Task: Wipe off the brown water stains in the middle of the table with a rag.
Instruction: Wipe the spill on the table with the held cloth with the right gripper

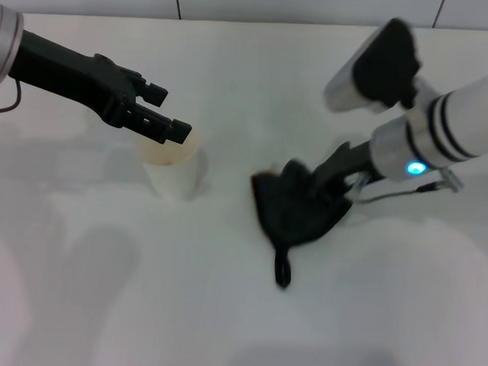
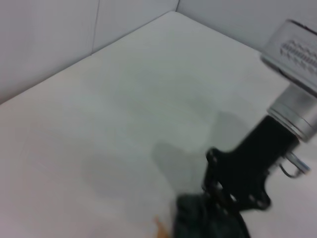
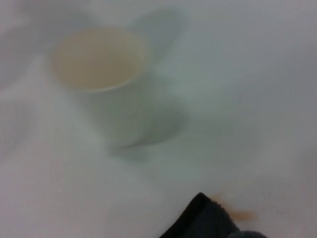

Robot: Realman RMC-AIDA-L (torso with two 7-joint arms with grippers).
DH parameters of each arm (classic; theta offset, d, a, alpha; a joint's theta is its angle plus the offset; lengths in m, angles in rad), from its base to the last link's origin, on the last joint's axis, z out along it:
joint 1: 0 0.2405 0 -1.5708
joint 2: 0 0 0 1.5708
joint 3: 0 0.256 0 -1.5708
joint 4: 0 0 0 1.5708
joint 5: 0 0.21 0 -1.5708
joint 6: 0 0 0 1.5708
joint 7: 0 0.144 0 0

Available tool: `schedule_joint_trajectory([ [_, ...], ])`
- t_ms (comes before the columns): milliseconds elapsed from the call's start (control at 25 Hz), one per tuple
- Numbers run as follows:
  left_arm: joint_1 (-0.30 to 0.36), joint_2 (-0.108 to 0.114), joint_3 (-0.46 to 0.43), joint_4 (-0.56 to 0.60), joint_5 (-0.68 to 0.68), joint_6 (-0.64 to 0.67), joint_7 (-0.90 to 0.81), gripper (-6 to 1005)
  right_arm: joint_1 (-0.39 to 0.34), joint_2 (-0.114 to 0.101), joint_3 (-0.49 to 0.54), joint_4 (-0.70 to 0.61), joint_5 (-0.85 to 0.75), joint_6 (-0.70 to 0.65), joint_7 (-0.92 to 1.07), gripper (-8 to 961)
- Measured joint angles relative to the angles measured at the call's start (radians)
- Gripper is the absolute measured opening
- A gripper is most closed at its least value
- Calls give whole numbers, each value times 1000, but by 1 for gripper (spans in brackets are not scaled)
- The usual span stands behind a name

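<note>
The dark rag (image 1: pixel 295 208) lies on the white table (image 1: pixel 182 310) near its middle, its black loop strap (image 1: pixel 282 271) trailing toward me. My right gripper (image 1: pixel 321 186) reaches in from the right and is shut on the rag's right edge, pressing it to the table. The brown water stains are hidden by the rag in the head view. A small orange-brown trace shows at the rag's edge in the right wrist view (image 3: pixel 240 214) and in the left wrist view (image 2: pixel 159 227). My left gripper (image 1: pixel 164 115) hovers open and empty at the far left, above the cup.
A white paper cup (image 1: pixel 173 170) with pale brownish liquid stands left of the rag, right under my left gripper; it also shows in the right wrist view (image 3: pixel 109 84). A tiled wall (image 1: pixel 236 3) runs along the table's far edge.
</note>
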Motion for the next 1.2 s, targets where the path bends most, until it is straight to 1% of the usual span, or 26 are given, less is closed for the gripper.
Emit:
schedule_joint_trajectory([
  [160, 1, 4, 0, 0, 0, -1, 0, 893, 3, 3, -83, -77, 4, -71, 5, 21],
  [280, 2, 4, 0, 0, 0, -1, 1, 893, 6, 5, -133, -116, 4, -75, 7, 21],
  [440, -2, 3, 0, 0, 0, -3, 2, 893, 20, 8, -155, -92, -2, 0, 9, 21],
  [600, -4, 1, 0, 0, -1, -7, 2, 893, 39, 8, -159, -54, -2, 84, 9, 21],
  [800, -5, 0, 0, 0, -1, -12, 2, 893, 46, 8, -164, -41, 4, 170, 9, 20],
  [1000, -6, -1, 0, 1, -2, -12, -1, 893, 52, 8, -204, -25, 25, 287, 14, 20],
  [1200, -8, -1, 0, 2, -1, -12, -1, 893, 65, 7, -195, 16, 29, 343, 34, 20],
])
